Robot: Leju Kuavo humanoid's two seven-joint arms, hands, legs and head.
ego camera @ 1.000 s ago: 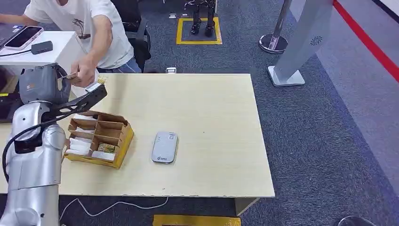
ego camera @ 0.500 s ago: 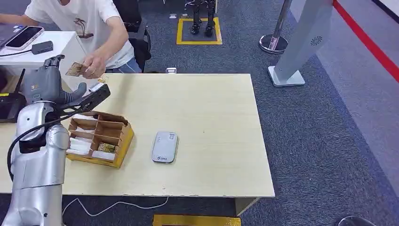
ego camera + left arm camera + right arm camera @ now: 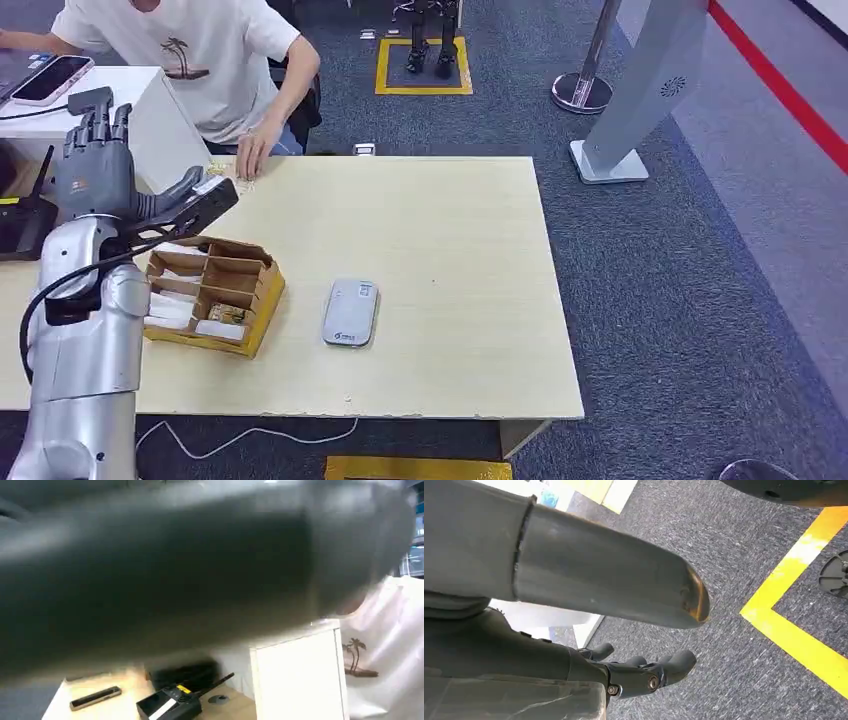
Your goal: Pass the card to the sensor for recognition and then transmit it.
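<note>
the left robot hand (image 3: 97, 160) is raised over the far left edge of the bench (image 3: 440, 230), fingers spread and pointing up, holding nothing. the right robot hand (image 3: 644, 672) hangs low over the carpet with its fingers loosely curled on nothing that can be seen. a person's hand (image 3: 250, 158) rests on the far left corner of the bench, and the card is probably under or beside it, though it is too small to tell. more cards lie in the box (image 3: 212, 293) on the near left, and the sensor (image 3: 350, 312) lies flat just right of the box, with nothing on it. judging from this, the risks lie in the next pick. the left arm stands above the box, and a careless descent could knock its wall or push it toward the sensor. the cards in the compartments lie flat and thin, so the fingers may slide off one or lift two at once. the person's arm is close to the raised robot hand, so a swing toward the far corner could strike it. a card held tilted or too high over the sensor may not register.
</note>
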